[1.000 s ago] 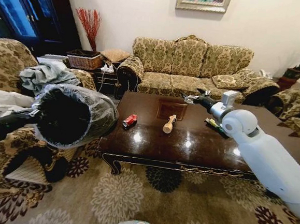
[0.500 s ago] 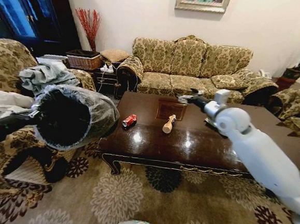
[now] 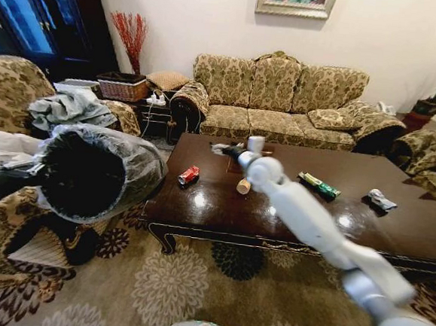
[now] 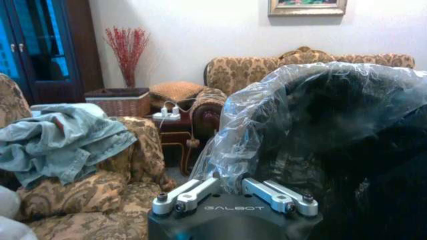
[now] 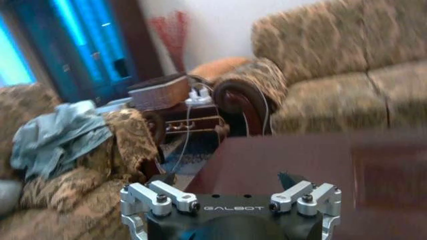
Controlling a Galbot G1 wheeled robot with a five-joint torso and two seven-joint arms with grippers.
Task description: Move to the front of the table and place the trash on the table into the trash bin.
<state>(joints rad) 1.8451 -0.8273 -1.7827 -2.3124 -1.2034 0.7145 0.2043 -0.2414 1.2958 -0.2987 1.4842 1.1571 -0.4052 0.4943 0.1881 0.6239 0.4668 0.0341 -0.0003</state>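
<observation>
The trash bin [image 3: 100, 173], black with a translucent bag liner, hangs tilted left of the table [image 3: 289, 218], its mouth turned toward me. My left gripper [image 4: 233, 189] is shut on its bag-lined rim [image 4: 230, 150]. On the glossy dark table lie a red can [image 3: 188, 176], a tan bottle [image 3: 242, 186] partly behind my right arm, a green-yellow packet [image 3: 319, 186] and a silver-white wrapper [image 3: 380, 200]. My right gripper [image 3: 221, 148] hovers open over the table's far left part, beyond the can. The right wrist view shows the right gripper [image 5: 225, 179] empty above the table top [image 5: 300, 155].
A patterned sofa [image 3: 283, 100] stands behind the table. An armchair with grey clothes [image 3: 67, 110] stands at the left, and behind it a wicker basket [image 3: 122, 87] and a side table with a power strip [image 3: 156, 99]. A potted plant [image 3: 434, 101] is far right. Floral carpet lies in front.
My right arm has swung left across the table, from over its right-centre to its far left part, uncovering the packet and the wrapper. The bin has shifted slightly.
</observation>
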